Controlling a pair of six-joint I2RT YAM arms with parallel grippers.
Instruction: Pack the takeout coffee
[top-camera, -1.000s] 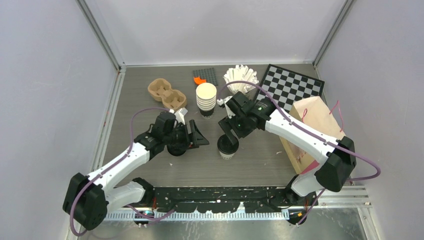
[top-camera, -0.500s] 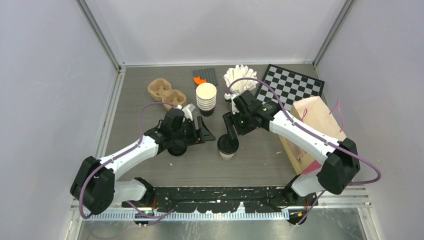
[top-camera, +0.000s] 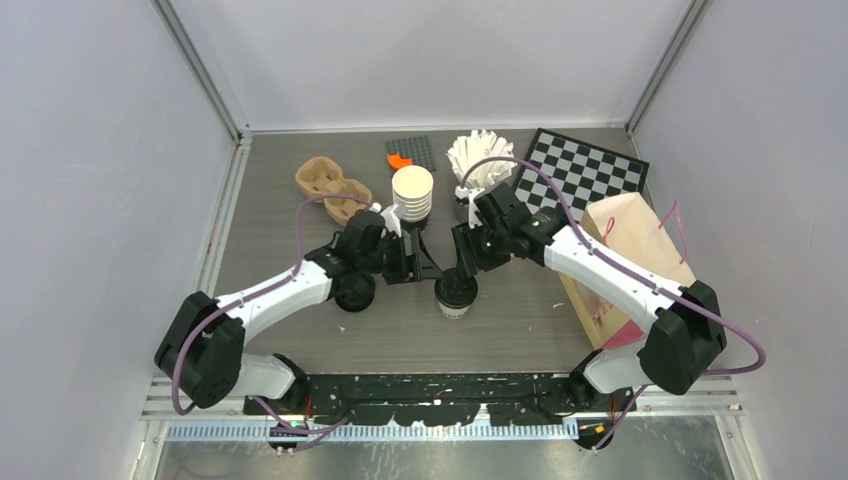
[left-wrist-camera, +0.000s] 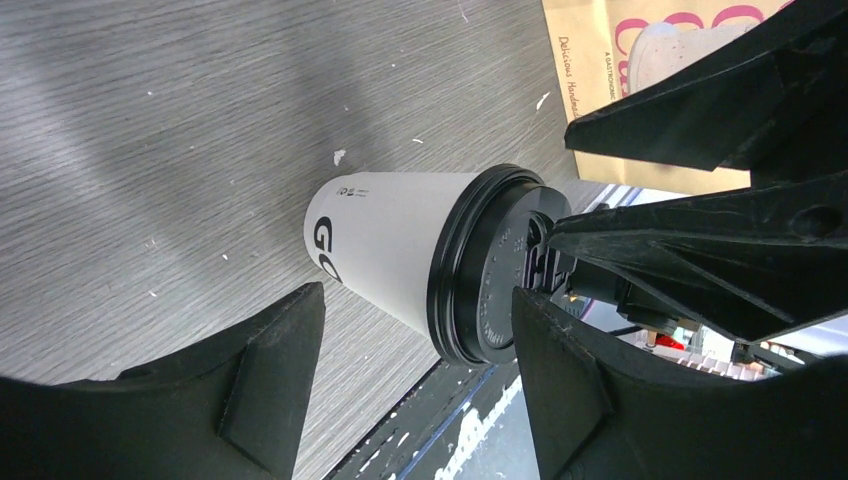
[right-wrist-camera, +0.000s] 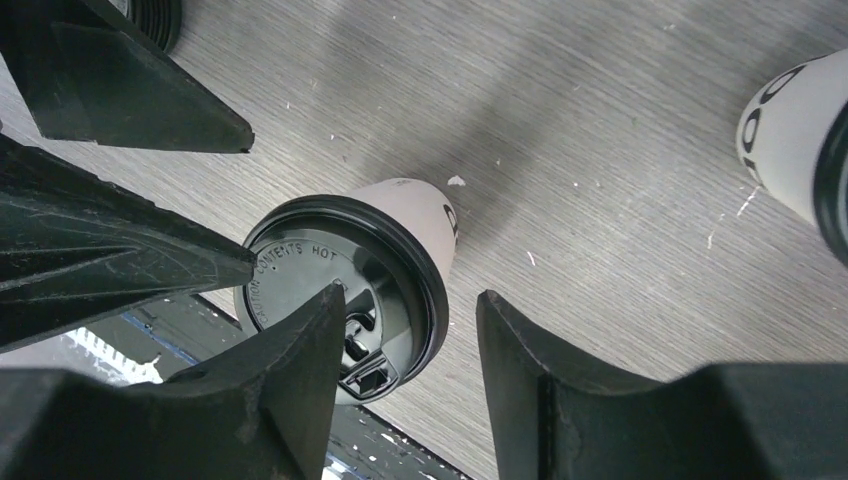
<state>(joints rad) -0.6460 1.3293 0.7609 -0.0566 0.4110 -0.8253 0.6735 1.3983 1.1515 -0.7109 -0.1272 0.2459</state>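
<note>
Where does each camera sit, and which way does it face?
Top external: above, behind left arm and right arm, looking down at the table; both show, plus left tool, right tool.
Left wrist: rides left arm, faces the lidded cup between its fingers.
Right wrist: rides right arm, looks down on that cup past its fingers.
Shared: that cup, in all three.

Table (top-camera: 262, 200): lidded cup (top-camera: 456, 293) at front centre; black lids left of it; cup stack (top-camera: 412, 190) behind both; carrier tray (top-camera: 333, 187) left of stack; chessboard (top-camera: 580, 172) back right; paper bag (top-camera: 625, 250) before chessboard.
</note>
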